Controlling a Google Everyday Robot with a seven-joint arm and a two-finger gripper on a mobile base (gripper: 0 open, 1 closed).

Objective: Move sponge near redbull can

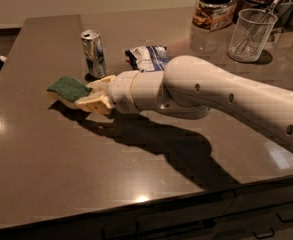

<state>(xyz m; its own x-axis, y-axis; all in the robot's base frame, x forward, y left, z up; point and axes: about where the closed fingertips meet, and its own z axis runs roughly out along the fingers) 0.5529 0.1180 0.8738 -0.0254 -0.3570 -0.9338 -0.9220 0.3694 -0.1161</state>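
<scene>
The sponge (pixel 67 88), dark green on top with a pale yellow base, is held at its right end by my gripper (pixel 88 95), just above the dark table's left part. The gripper's cream fingers (pixel 97 104) are shut on the sponge. The redbull can (pixel 94 53), slim and silver with blue markings, stands upright just behind and to the right of the sponge, a short gap away. My white arm (pixel 211 99) reaches in from the right.
A blue-and-white crinkled snack bag (pixel 147 58) lies right of the can, partly behind my arm. A clear plastic cup (pixel 250 35) with a whisk and a lidded jar (pixel 215 8) stand at the back right. The table's front edge (pixel 136 204) is near.
</scene>
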